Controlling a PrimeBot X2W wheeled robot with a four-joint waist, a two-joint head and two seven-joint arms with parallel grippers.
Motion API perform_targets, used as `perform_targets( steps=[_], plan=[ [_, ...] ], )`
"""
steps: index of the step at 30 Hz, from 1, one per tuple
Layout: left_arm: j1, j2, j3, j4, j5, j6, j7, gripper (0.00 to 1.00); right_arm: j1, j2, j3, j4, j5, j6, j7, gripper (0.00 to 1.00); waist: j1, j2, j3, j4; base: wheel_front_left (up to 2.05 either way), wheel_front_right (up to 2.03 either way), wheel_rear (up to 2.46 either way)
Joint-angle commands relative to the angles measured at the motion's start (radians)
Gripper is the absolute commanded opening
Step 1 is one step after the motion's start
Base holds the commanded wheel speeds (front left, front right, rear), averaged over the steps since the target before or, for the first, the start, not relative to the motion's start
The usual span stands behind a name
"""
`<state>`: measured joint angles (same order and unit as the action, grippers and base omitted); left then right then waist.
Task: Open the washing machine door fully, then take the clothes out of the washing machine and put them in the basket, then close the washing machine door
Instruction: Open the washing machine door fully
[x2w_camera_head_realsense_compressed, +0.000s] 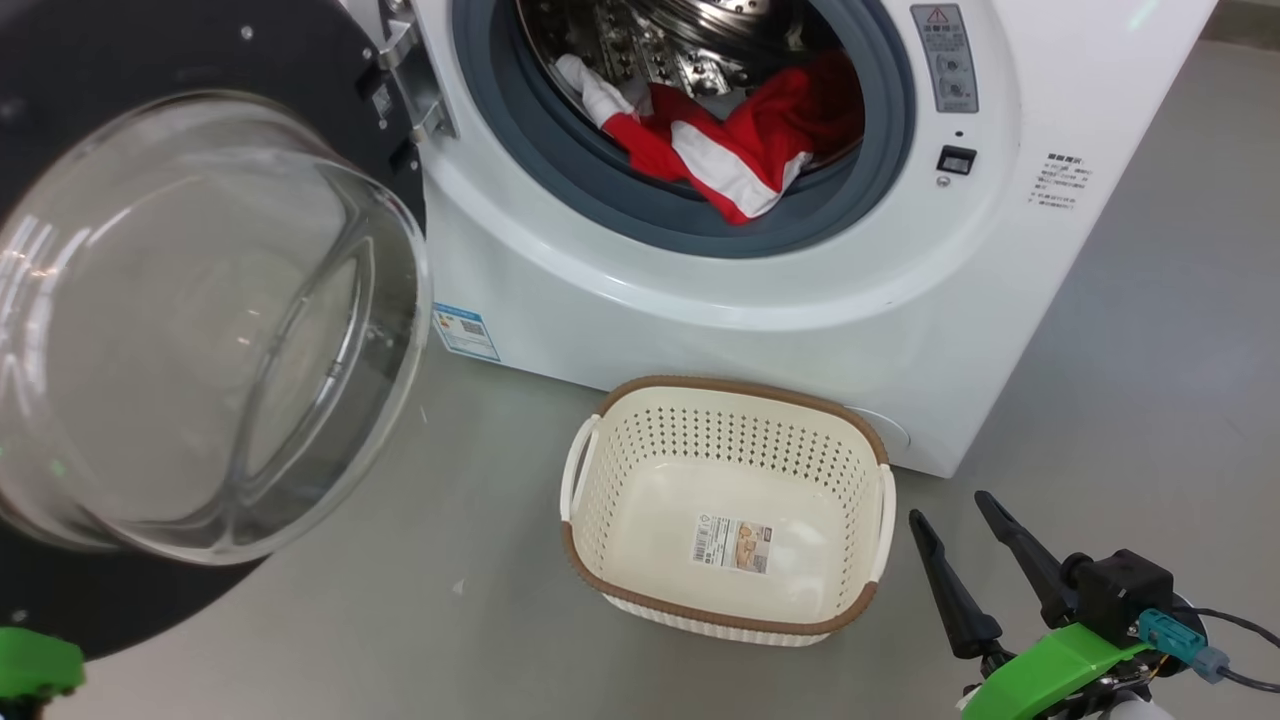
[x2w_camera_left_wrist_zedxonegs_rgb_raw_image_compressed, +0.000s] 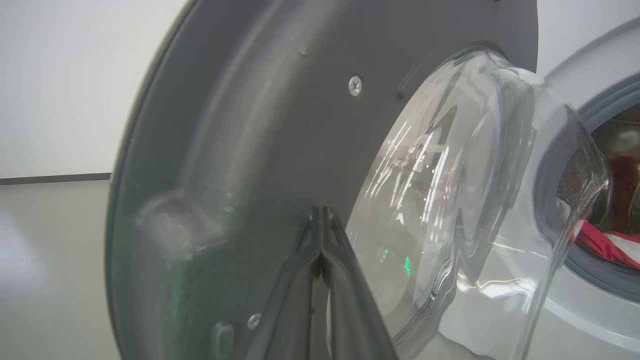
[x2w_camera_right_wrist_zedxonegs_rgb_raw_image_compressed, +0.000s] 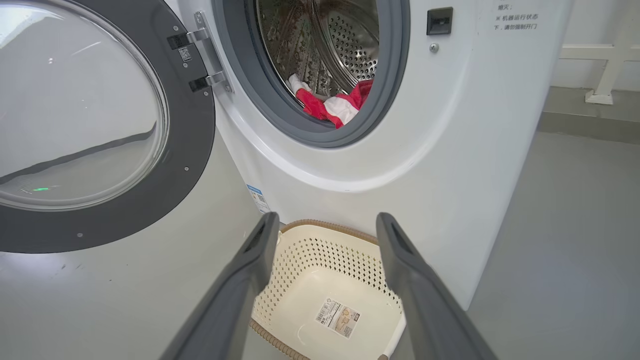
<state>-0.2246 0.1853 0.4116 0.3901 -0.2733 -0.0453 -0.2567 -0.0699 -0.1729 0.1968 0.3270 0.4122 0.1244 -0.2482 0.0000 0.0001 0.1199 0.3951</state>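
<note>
Washing machine door (x2w_camera_head_realsense_compressed: 200, 330) stands wide open, just ahead of our left gripper (x2w_camera_left_wrist_zedxonegs_rgb_raw_image_compressed: 320, 215), jaws pressed together, empty. Clothes (x2w_camera_head_realsense_compressed: 740, 150) in washing machine (x2w_camera_head_realsense_compressed: 700, 330), well beyond our right gripper (x2w_camera_head_realsense_compressed: 945, 505), jaws spread; empty basket (x2w_camera_head_realsense_compressed: 740, 385) just ahead. Remaining: unload, close door.

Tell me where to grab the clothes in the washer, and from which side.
Probably best: pinch the red-and-white fold of the clothes draped over the grey gasket. Come straight in from the front with the open right gripper; that fold bulges outward, nearest the opening.
</note>
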Motion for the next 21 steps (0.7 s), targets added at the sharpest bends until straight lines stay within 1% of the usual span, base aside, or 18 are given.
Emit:
perform_targets(
  steps=[1,8,14,21],
  plan=[
    [-0.054,0.065,0.061,-0.001,0.007,-0.007,-0.005,0.0,-0.041,-0.011,0.021,-0.025,-0.01,0.006,-0.014,1.0,0.0,-0.0001,0.009,-0.007,0.0,0.0,0.0],
    [-0.122,0.091,0.134,0.076,0.036,-0.029,-0.005,0.0,-0.056,-0.016,0.026,-0.028,-0.012,0.006,-0.014,1.0,0.0,-0.0001,0.042,-0.024,0.0,0.0,0.0],
    [-0.154,0.104,0.168,0.11,0.059,-0.041,-0.005,0.0,-0.059,-0.02,0.026,-0.029,-0.013,0.006,-0.014,1.0,0.0,-0.0001,0.054,-0.029,0.0,0.0,0.0],
    [-0.196,0.133,0.218,0.179,0.08,-0.058,-0.005,0.0,-0.069,-0.021,0.03,-0.028,-0.014,0.006,-0.014,1.0,0.0,-0.0001,0.062,-0.035,0.0,0.0,0.0]
  ],
)
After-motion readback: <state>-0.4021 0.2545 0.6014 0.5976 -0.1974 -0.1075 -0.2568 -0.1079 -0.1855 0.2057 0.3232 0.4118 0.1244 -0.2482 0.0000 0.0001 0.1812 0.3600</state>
